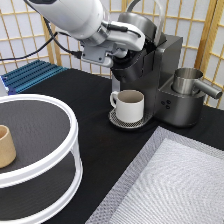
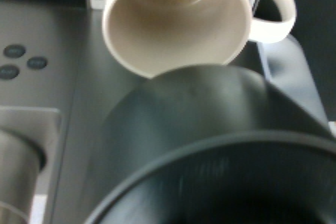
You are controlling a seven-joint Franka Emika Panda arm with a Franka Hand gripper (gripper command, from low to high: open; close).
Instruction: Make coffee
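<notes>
Coffee pod: not visible in either view; place, long axis and pointing cannot be told.
Gripper (image 1: 121, 59): upper centre of the exterior view, pressed close against the top front of the coffee machine, above the mug; cannot tell whether wide, narrow or holding anything, hidden against the dark housing.
Arm (image 1: 75, 20): one, smooth light-grey casing, reaching in from the upper left of the exterior view, black cable trailing behind.
Coffee machine (image 1: 160, 75): one, dark grey and boxy, right of centre in the exterior view; rounded dark brew head (image 2: 217, 150) fills the wrist view; three small round buttons (image 2: 21, 61) on the grey body.
Mug (image 1: 129, 105): one, cream-white, glossy, cylindrical, upright on the round perforated drip tray (image 1: 118, 120), handle toward the exterior view's left; in the wrist view seen from above, mouth open, inside looks empty.
Metal jug (image 1: 187, 82): one, brushed steel, cylindrical, upright on the machine's right part, long handle pointing to the exterior view's right.
Tiered stand (image 1: 55, 145): one, round, white rim, dark mesh-like shelves, two levels, lower left of the exterior view.
Tan cup (image 1: 5, 146): one, handleless, matte, upright on the upper shelf at the left edge.
Grey mat (image 1: 170, 185): one, woven, pale, lower right.
Blue rack (image 1: 30, 75): one, slatted, left edge.
Table (image 1: 95, 150): black, matte.
</notes>
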